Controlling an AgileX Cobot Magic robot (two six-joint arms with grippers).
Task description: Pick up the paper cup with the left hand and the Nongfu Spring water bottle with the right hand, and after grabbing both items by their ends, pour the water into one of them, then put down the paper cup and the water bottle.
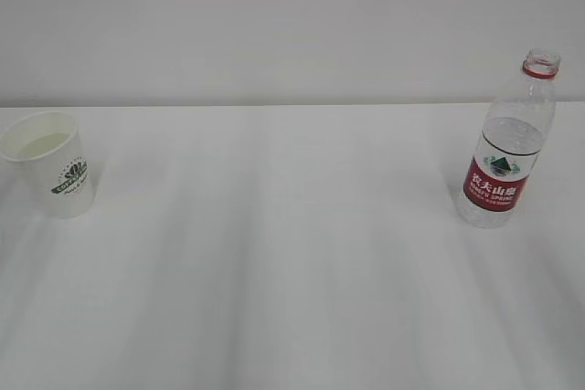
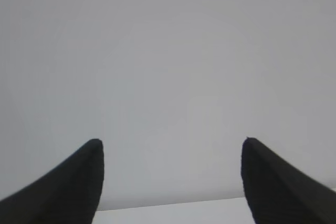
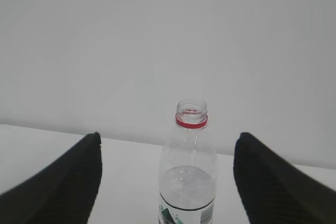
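white desk (image 1: 292, 299): bare between the two things; both arms are out of the exterior view.
nongfu spring water bottle (image 1: 508, 143): upright near the desk's right edge, uncapped, part full; in the right wrist view it stands centred ahead.
paper cup (image 1: 50, 163): upright at the desk's left edge, pale water (image 1: 41, 144) inside.
right hand (image 3: 167, 140): fingers apart, empty, lined up on the bottle neck.
left hand (image 2: 172, 142): fingers apart, empty, facing blank wall; cup not in its view.
step, as i judge: both set down; back each hand straight off, jaws wide, without clipping either.
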